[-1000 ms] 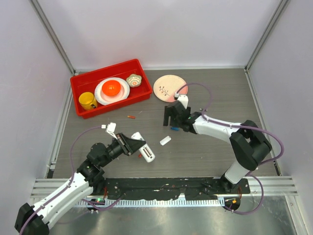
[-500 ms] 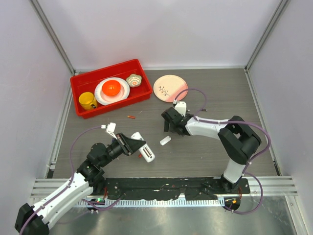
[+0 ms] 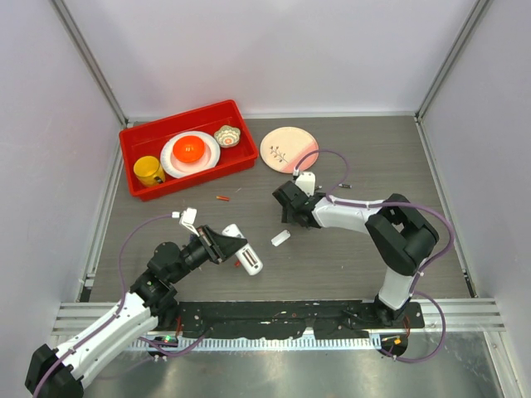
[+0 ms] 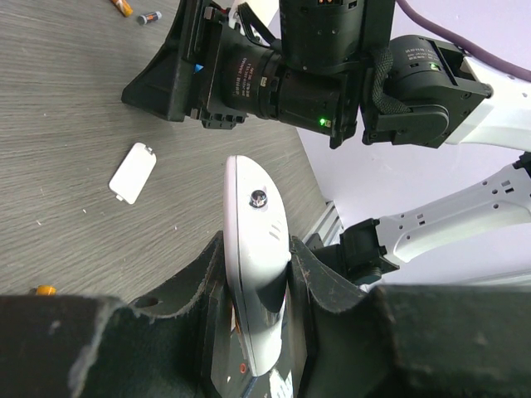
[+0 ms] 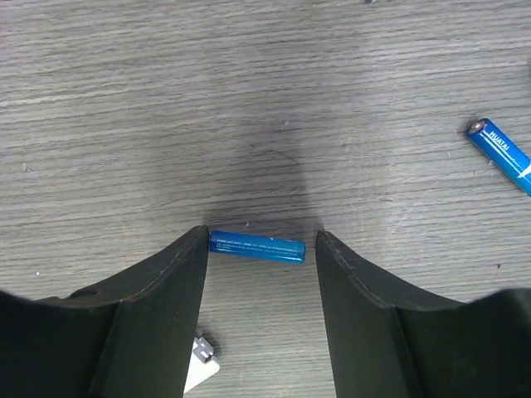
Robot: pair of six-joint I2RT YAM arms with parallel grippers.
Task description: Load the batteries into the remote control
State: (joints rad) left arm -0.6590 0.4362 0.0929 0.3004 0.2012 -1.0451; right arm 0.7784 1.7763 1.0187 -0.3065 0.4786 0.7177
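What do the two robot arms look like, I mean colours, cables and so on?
The left arm and right arm share white shells, black joints and black curved jaws. A thin purple cable loops along each. A small green light glows on the right arm's black wrist housing.

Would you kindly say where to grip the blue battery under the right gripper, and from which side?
Its middle, from straight above, I think: the blue battery lies flat on the table, long sides free. The right gripper brackets its ends.
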